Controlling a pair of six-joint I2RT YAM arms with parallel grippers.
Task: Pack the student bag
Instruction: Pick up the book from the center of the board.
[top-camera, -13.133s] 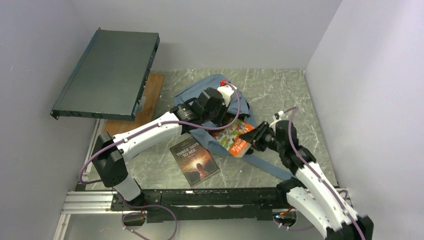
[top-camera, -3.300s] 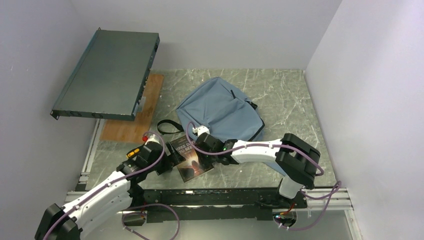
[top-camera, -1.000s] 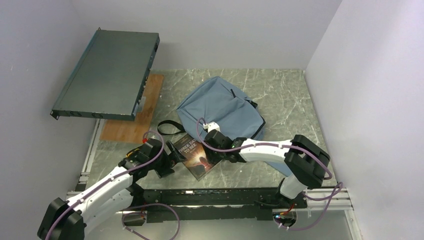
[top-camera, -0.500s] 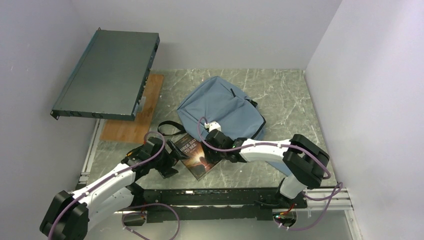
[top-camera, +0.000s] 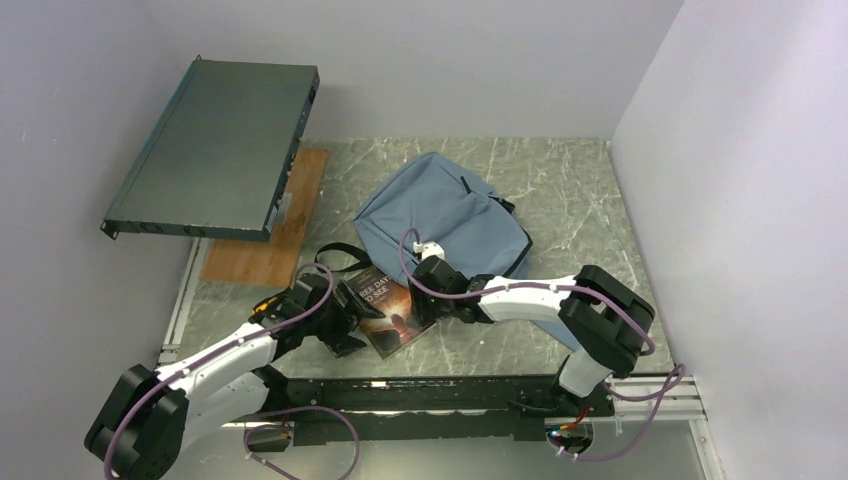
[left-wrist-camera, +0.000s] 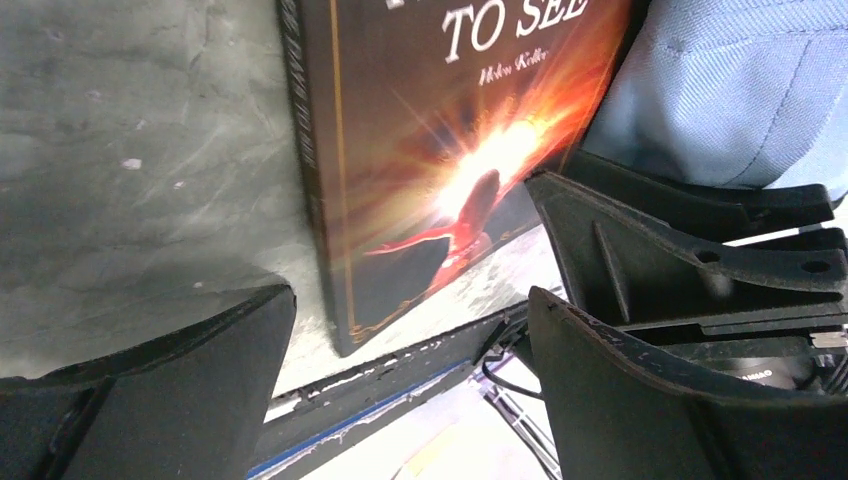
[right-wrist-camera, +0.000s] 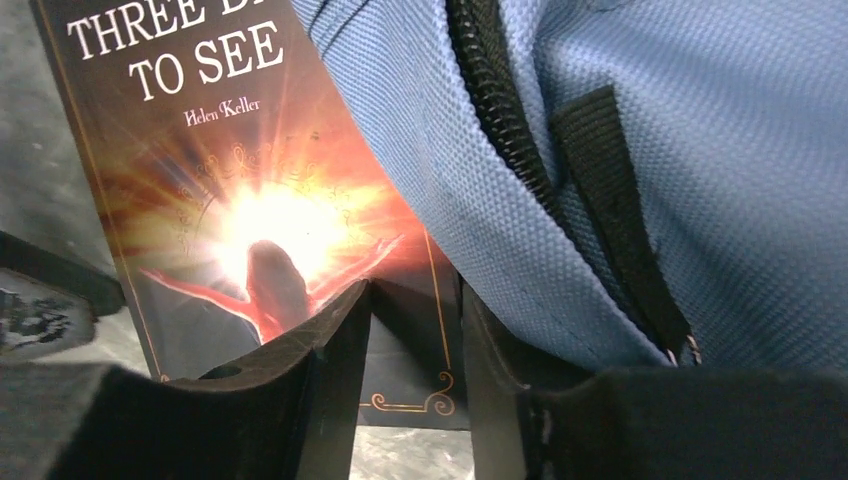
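The student bag, blue-grey fabric with a dark zipper, lies at the middle of the table. A dark book with a glowing orange cover lies just in front of it, its far corner at the bag's edge. My left gripper stands wide open at the book's left side, and the book's near corner lies ahead of its fingers. My right gripper is low over the book's right part beside the bag. Its jaws stand narrowly apart, and the cover's corner and the table show through the gap.
A dark flat metal case leans at the back left over a wooden board. A black strap loops left of the bag. The black front rail runs just in front of the book's near edge. Walls close in the table's left, back and right.
The book lies about where it was. My left gripper has moved right up to the book's side. My right gripper's jaws have widened.
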